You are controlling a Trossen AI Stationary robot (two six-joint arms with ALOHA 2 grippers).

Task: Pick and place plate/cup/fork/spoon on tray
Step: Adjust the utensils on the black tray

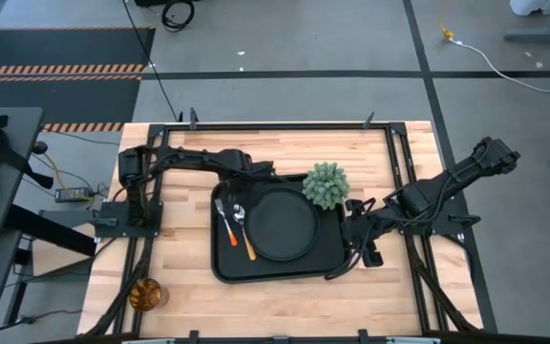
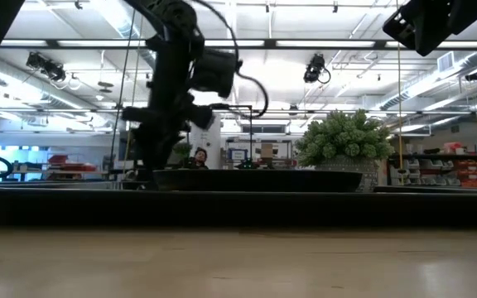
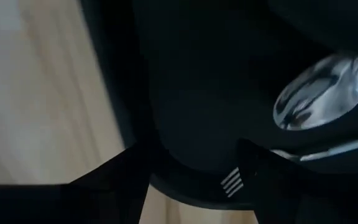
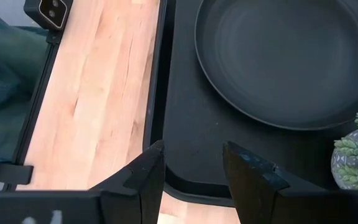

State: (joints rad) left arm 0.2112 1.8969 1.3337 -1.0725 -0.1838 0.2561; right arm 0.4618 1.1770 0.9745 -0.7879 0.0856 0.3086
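Note:
The black tray lies mid-table with the round black plate on it. Left of the plate, the orange-handled fork and the spoon lie flat on the tray floor. The amber cup stands on the table near its front left corner. My left gripper points down over the tray's far left part, open, just above the fork's tines and beside the spoon's bowl. My right gripper hovers open over the tray's near right corner with nothing between its fingers.
A potted green plant stands at the tray's far right corner, close to the plate and to my right arm. Black frame rails run along the table's edges. Bare wood lies between the tray and the table's near edge.

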